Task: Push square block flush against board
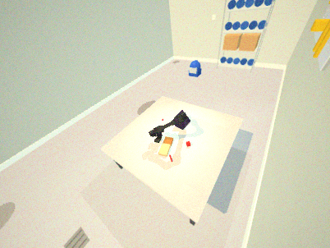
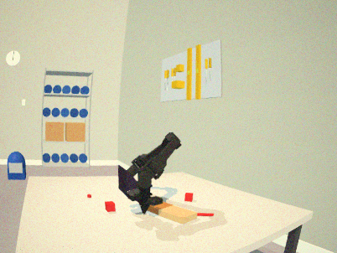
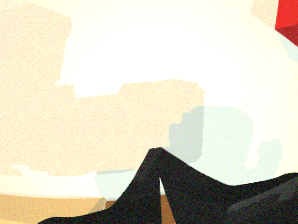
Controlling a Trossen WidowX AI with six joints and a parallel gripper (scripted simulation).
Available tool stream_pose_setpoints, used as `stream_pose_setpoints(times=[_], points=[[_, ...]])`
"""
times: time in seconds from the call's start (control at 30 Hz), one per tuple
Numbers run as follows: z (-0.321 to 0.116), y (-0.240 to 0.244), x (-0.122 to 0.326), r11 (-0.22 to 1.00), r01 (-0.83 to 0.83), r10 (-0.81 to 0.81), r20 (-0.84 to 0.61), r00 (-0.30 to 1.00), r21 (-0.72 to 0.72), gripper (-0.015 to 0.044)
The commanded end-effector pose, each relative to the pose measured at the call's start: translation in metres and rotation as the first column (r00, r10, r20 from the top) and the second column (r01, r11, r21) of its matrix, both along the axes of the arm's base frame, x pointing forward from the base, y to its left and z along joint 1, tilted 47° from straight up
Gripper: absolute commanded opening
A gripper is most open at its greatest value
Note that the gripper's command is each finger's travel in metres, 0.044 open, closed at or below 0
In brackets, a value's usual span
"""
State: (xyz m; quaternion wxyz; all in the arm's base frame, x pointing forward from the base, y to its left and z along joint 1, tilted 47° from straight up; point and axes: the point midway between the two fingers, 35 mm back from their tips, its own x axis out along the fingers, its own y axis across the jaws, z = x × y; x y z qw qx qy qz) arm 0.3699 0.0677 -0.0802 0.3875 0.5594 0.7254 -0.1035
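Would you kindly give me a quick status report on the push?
Gripper shut, empty, low at the orange block. Block end-on against the tan board; edge alignment unclear. Small red pieces nearby, none between them.

A pale cream square table (image 1: 213, 181) on dark legs stands in the middle of a room with a light lilac-grey floor (image 1: 135, 218), casting a grey shadow to one side. Grey-green walls (image 1: 61, 62) meet the floor at a white skirting board. Against the cream far wall stands a thin metal-framed shelf unit (image 2: 66, 118) holding rows of blue discs and two tan square boxes. A small blue bin with a white panel (image 2: 17, 165) sits on the floor near it. A round white wall clock (image 2: 12, 58) hangs high. A pale pegboard panel with yellow tools and stripes (image 2: 191, 71) hangs on the side wall.
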Motion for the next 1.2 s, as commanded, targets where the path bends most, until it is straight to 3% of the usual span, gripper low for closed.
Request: stream_pose_setpoints(times=[0.0,0.5,0.7,0.93,1.17], points=[[-0.006,-0.005,0.003,1.0,-0.003,0.003,0.001,1.0,-0.003,0.0],[0.032,-0.045,0.007,1.0,-0.003,0.003,0.002,1.0,-0.005,0.0],[0.08,-0.003,-0.01,1.0,0.008,-0.008,0.001,1.0,-0.01,0.0],[0.146,0.054,-0.064,1.0,-0.001,0.001,-0.001,1.0,-0.002,0.0],[0.157,0.064,-0.078,1.0,-0.004,0.004,-0.002,1.0,0.002,0.0]])
